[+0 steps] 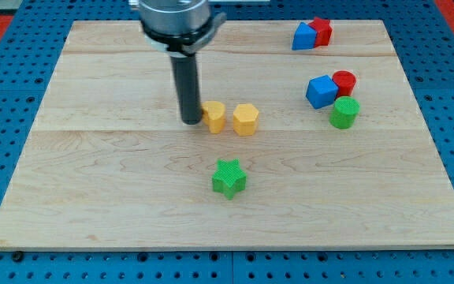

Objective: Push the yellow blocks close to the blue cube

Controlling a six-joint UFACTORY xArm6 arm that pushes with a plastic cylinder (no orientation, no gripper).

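Two yellow blocks lie side by side near the board's middle: a left one (214, 116) and a hexagonal right one (245, 119). The blue cube (320, 91) sits at the view's right, touching a red cylinder (344, 82) and near a green cylinder (344, 113). My tip (191, 121) stands just left of the left yellow block, touching or almost touching it. The rod rises straight up to the arm's head at the view's top.
A green star block (228, 177) lies below the yellow blocks. A blue block (303, 36) and a red block (320, 31) sit together at the top right. The wooden board (93, 197) rests on a blue perforated table.
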